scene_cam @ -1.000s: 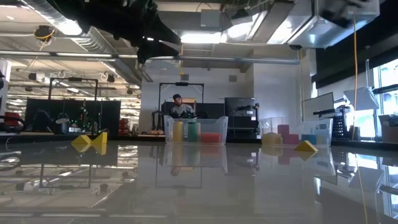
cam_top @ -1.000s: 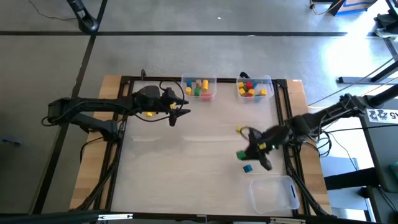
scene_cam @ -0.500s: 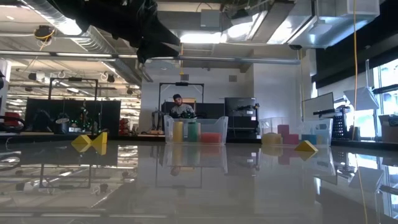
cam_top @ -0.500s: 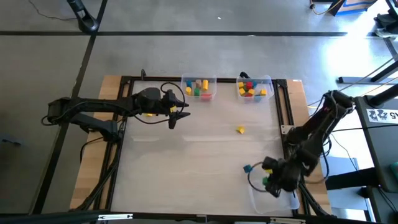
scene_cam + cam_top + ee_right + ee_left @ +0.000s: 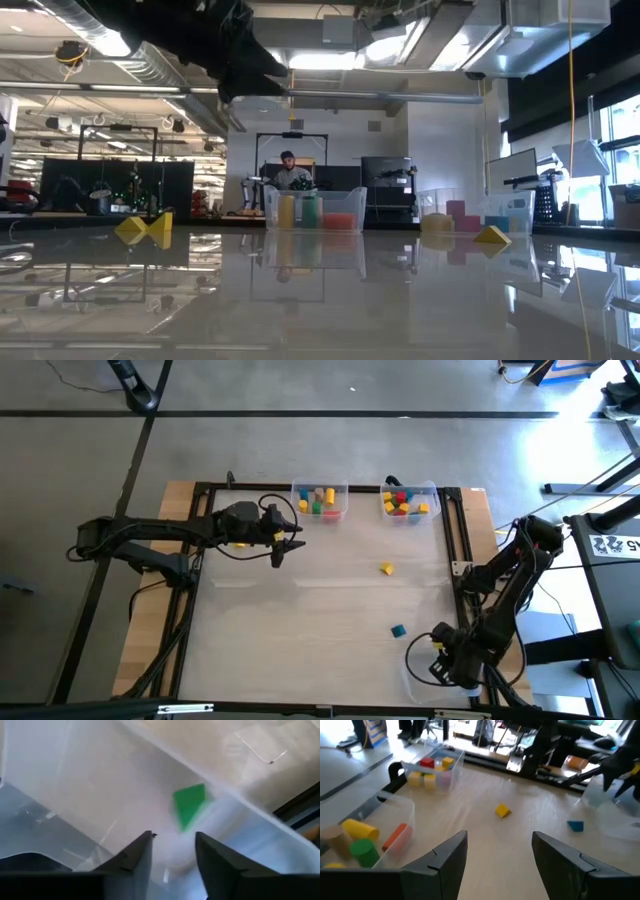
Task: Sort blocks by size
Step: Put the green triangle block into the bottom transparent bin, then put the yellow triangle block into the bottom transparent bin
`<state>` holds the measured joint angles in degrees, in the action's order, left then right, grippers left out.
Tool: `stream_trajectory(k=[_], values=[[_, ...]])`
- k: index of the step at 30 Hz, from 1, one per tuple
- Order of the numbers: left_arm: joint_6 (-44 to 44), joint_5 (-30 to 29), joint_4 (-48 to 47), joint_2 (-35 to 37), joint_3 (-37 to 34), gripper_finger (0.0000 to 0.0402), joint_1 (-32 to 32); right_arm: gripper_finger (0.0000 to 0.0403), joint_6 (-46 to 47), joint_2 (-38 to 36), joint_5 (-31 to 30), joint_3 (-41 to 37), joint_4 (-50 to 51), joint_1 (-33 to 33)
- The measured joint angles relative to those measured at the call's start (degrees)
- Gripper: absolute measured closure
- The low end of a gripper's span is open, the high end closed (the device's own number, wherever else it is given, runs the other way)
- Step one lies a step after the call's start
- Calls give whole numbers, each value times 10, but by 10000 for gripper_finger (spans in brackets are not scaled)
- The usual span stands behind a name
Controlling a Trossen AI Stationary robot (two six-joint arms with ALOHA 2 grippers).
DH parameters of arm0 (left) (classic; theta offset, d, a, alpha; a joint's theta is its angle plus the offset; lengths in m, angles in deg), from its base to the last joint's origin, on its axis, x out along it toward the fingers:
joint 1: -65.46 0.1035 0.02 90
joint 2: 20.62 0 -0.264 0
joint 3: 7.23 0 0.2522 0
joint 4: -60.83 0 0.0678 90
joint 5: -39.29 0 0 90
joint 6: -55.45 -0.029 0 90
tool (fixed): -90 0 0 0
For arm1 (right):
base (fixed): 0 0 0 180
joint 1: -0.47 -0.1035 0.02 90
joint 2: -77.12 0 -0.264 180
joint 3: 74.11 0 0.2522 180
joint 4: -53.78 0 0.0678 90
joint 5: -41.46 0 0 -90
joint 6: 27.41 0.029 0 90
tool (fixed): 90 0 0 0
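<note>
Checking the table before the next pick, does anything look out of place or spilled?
Nothing spilled or damaged. Several blocks lie loose on the table outside any bin, among them a yellow block mid-table and a blue block nearer the clear bin, where the right gripper hangs over a green block.

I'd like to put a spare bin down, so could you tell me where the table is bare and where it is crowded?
Bare: the wide middle and near-left tabletop, between the left gripper and the blue block. Crowded: the far edge with two filled bins, and the near-right corner, where the right gripper hangs over a clear bin. A yellow block lies mid-right.
</note>
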<state>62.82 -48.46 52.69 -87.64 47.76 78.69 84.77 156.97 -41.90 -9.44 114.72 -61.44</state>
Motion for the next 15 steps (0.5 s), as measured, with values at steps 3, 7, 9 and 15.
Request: stream_trajectory(k=[3,7,9,15], values=[[8,-7,-29,0,0,191,6,201,0,-5,0,0,-8,0],[26,-25,-103,0,0,171,22,154,14,-14,24,0,-33,0],[43,-29,-151,0,0,151,34,141,26,-25,30,0,-46,0],[85,-89,-308,0,0,118,65,134,45,-65,-11,1,-80,0]])
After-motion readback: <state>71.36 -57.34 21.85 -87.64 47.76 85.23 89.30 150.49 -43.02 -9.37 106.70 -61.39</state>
